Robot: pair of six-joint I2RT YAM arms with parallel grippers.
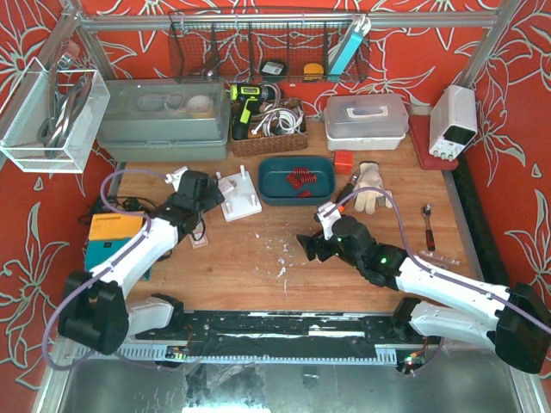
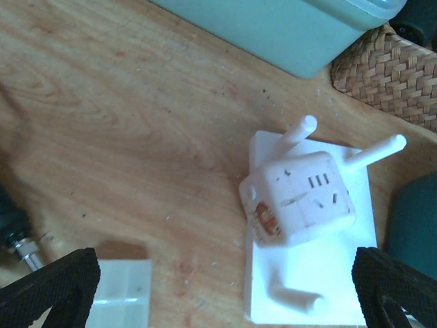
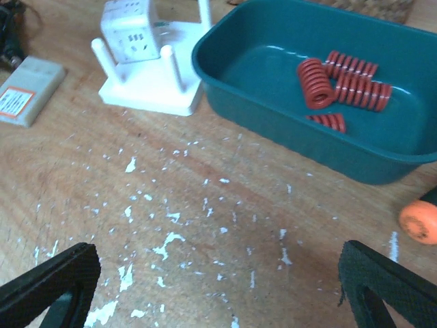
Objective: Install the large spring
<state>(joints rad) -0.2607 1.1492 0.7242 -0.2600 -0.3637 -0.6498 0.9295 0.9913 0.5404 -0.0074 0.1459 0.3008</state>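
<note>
Left wrist view: left gripper [image 2: 225,290] spread wide, empty, above white plastic cube [image 2: 304,198] on white pegged base [image 2: 321,273].
Right gripper [image 3: 218,277]: wide, empty.
Large red coil spring [image 3: 313,83]: in teal plastic tray [image 3: 273,123], far middle of the desk [image 1: 241,249].
Approach: pinch across coils, keep axis level.

The left tool [image 1: 209,196] is in the left middle of the top view, jaws spread wide. The right tool [image 1: 310,247] is near the centre, also wide open, pointing left.
</note>
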